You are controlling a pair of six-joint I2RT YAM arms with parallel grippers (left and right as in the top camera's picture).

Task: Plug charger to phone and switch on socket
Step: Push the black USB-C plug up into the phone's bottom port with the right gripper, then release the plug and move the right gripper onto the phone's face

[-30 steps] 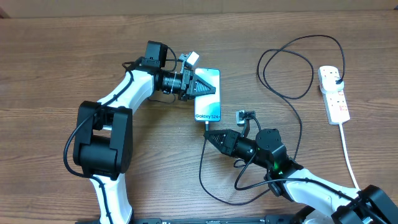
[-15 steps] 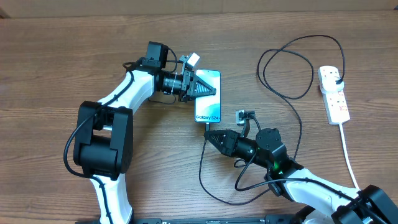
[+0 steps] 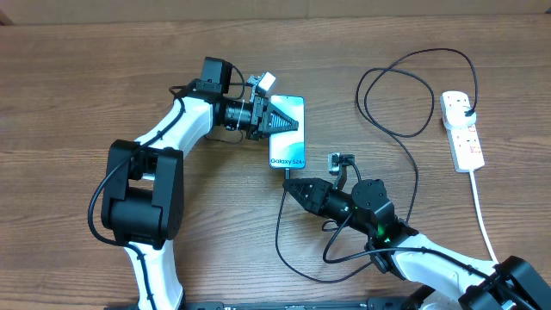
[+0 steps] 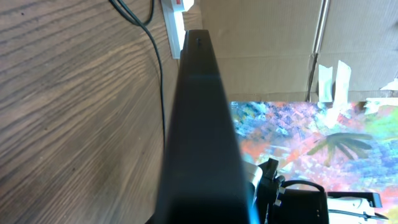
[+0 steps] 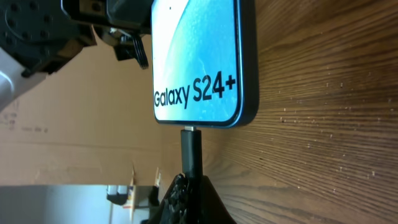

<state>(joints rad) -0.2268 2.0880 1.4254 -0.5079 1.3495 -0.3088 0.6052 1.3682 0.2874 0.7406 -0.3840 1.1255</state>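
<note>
R end effector [image 3: 291,186] pinches charger [image 5: 189,152] tip at phone [image 5: 199,56] btm, labelled "Galaxy S24+".

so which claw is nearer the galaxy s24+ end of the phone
Right. The right claw sits just below that end of the phone, gripping the charger connector at its edge; the left claw is over the middle.

Wood-grain table [image 3: 69,77], brown cardboard wall [image 4: 261,37], white tape strips [image 4: 333,81], colourful painted sheet [image 4: 311,137]
</note>
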